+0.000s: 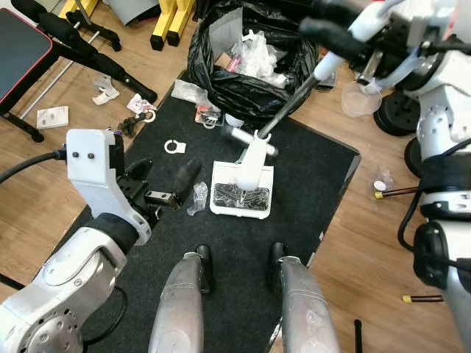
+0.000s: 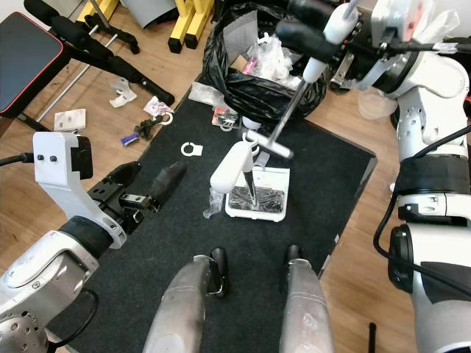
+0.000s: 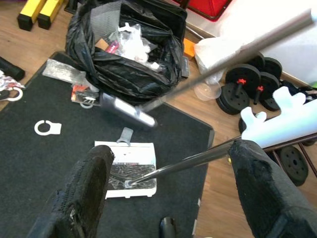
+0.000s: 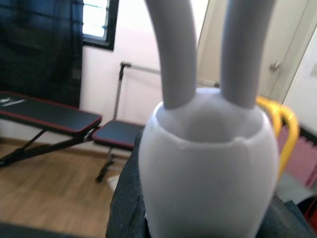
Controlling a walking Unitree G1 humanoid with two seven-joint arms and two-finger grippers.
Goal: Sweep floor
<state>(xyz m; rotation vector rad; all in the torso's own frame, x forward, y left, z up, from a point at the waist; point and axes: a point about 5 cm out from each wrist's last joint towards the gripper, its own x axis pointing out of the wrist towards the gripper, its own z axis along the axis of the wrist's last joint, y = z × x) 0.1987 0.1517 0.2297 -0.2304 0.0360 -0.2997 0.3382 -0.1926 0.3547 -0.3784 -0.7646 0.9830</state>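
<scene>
My right gripper (image 2: 313,31) is raised at the upper right, shut on the white grip of the broom (image 1: 327,68). The broom's grey pole slants down to its grey head (image 1: 250,137), which is low over the black mat (image 1: 316,191), just in front of the trash bag (image 1: 250,62). A white dustpan (image 1: 242,198) holding dark debris lies on the mat, its white handle (image 1: 252,163) standing upright. My left gripper (image 2: 147,176) hovers left of the dustpan, open and holding nothing. A white ring (image 1: 174,146) and crumpled plastic (image 1: 198,197) lie on the mat.
Wrappers (image 1: 208,114) and paper scraps (image 1: 53,116) are scattered on the wood floor and at the mat's edge. A black weight bench (image 1: 29,51) stands at the left. Weight plates (image 1: 401,110) and a clear plastic cup (image 1: 360,99) are at the right. My legs are at the bottom centre.
</scene>
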